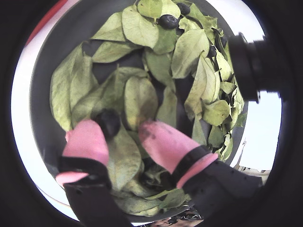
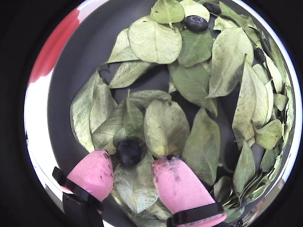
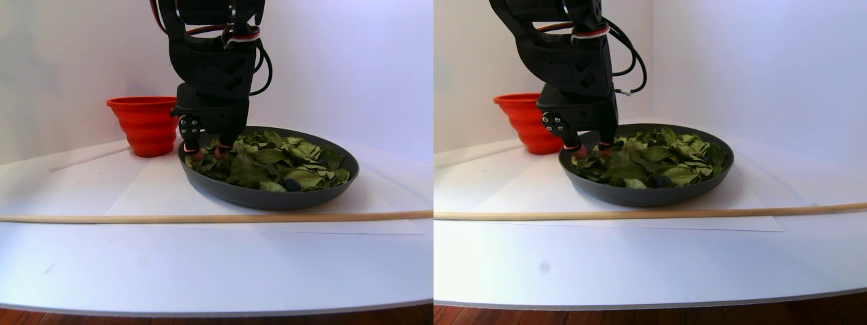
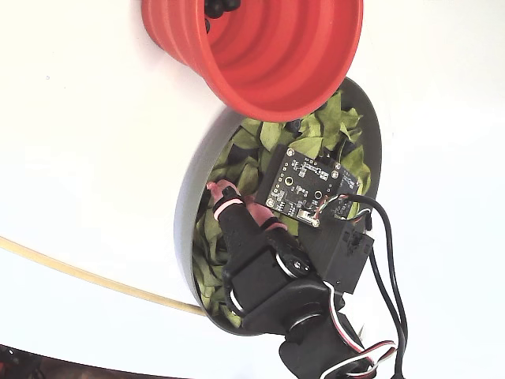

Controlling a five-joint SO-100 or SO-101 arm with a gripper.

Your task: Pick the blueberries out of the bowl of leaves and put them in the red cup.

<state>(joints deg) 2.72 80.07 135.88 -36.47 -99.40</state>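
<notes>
The arm's pink-tipped fingers (image 2: pixel 130 172) are reaching down into the dark grey bowl (image 3: pixel 271 196), spread apart over the green leaves (image 2: pixel 165 125). A blueberry (image 2: pixel 129 151) is lying between the two tips, closer to the left one in both wrist views (touching or not, I cannot tell). Two more blueberries (image 1: pixel 168 21) are sitting on leaves well beyond the fingers. The red cup (image 3: pixel 144 125) is standing on the white desk (image 3: pixel 203 264) just past the bowl.
</notes>
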